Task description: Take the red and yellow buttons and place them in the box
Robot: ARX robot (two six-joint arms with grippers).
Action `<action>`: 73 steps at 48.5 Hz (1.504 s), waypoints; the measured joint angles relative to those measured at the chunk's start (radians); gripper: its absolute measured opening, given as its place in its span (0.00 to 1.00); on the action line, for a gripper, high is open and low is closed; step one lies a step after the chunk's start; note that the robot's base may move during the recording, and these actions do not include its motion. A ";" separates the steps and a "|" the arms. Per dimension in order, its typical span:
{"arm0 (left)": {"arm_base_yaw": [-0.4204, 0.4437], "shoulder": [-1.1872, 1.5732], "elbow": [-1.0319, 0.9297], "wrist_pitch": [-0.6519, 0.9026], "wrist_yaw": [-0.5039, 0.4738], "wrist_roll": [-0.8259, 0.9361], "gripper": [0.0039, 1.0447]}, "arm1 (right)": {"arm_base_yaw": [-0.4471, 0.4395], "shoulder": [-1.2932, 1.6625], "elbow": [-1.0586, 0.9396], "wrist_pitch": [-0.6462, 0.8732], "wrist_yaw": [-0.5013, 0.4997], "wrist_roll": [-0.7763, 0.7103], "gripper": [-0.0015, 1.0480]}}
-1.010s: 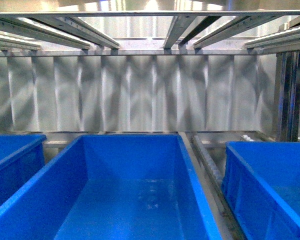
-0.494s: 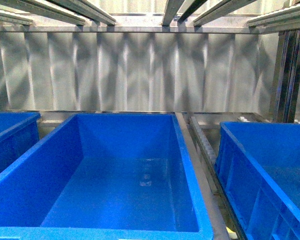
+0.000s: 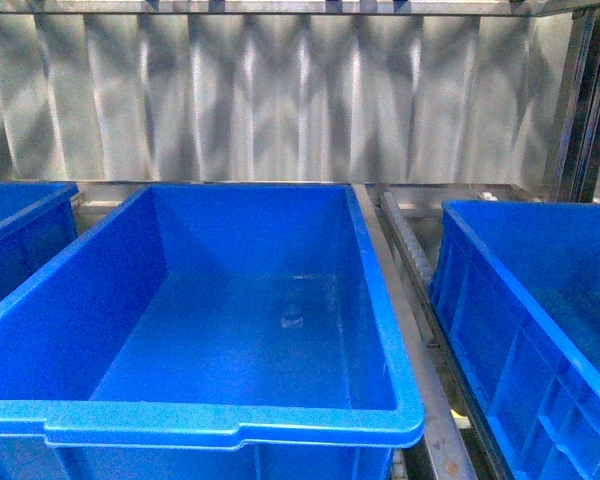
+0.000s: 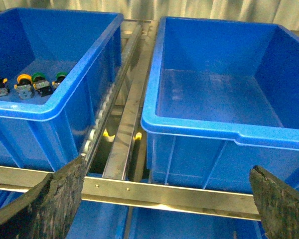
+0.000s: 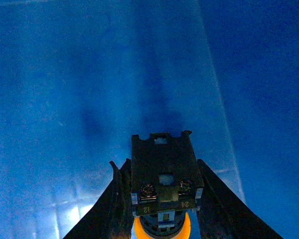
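Note:
A yellow button, black switch body outward and yellow cap toward the wrist, sits clamped in my right gripper, which is shut on it over a smooth blue bin surface. The box is the deep blue bin in the middle of the front view, and nothing lies in it. No arm shows in that view. My left gripper hangs open and empty in front of that box. Another yellow button lies in the neighbouring bin. No red button is visible.
Green-capped buttons lie beside the yellow one. A metal roller rail runs between the bins, and a steel crossbar passes under my left gripper. Another blue bin stands to the right, a corrugated metal wall behind.
The front view has tilted downward. The overhead rails have left the picture, and the middle box's near rim now shows in full.

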 joint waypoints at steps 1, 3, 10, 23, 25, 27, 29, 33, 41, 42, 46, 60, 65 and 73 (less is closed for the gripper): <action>0.000 0.000 0.000 0.000 0.000 0.000 0.93 | 0.000 0.012 0.002 0.004 0.010 0.000 0.25; 0.000 0.000 0.000 0.000 0.000 0.000 0.93 | 0.002 0.037 0.003 0.017 0.009 -0.001 0.25; 0.000 0.000 0.000 0.000 0.000 0.000 0.93 | 0.003 0.052 0.008 0.042 0.019 -0.001 0.25; 0.000 0.000 0.000 0.000 0.000 0.000 0.93 | -0.029 0.035 -0.069 0.184 0.002 0.024 0.54; 0.000 0.000 0.000 0.000 0.000 0.000 0.93 | -0.036 0.015 -0.099 0.209 -0.001 0.039 0.61; 0.000 0.000 0.000 0.000 0.000 0.000 0.93 | -0.040 -0.005 -0.120 0.224 -0.004 0.057 0.66; 0.000 0.000 0.000 0.000 0.000 0.000 0.93 | -0.044 -0.029 -0.145 0.243 -0.011 0.075 0.70; 0.000 0.000 0.000 0.000 0.000 0.000 0.93 | -0.051 -0.105 -0.205 0.283 -0.042 0.107 0.82; 0.000 0.000 0.000 0.000 0.000 0.000 0.93 | -0.055 -0.303 -0.342 0.375 -0.111 0.190 0.94; 0.000 0.000 0.000 0.000 0.000 0.000 0.93 | -0.055 -0.334 -0.365 0.387 -0.121 0.202 0.94; 0.000 0.000 0.000 0.000 0.000 0.000 0.93 | -0.049 -0.443 -0.451 0.430 -0.153 0.238 0.94; 0.000 0.000 0.000 0.000 0.000 0.000 0.93 | 0.001 -0.846 -0.830 0.565 -0.220 0.336 0.93; 0.000 0.000 0.000 0.000 0.000 0.000 0.93 | 0.047 -1.011 -1.059 0.714 -0.208 0.165 0.71; 0.000 0.000 0.000 0.000 0.000 0.000 0.93 | 0.146 -1.289 -1.395 0.750 -0.113 0.090 0.36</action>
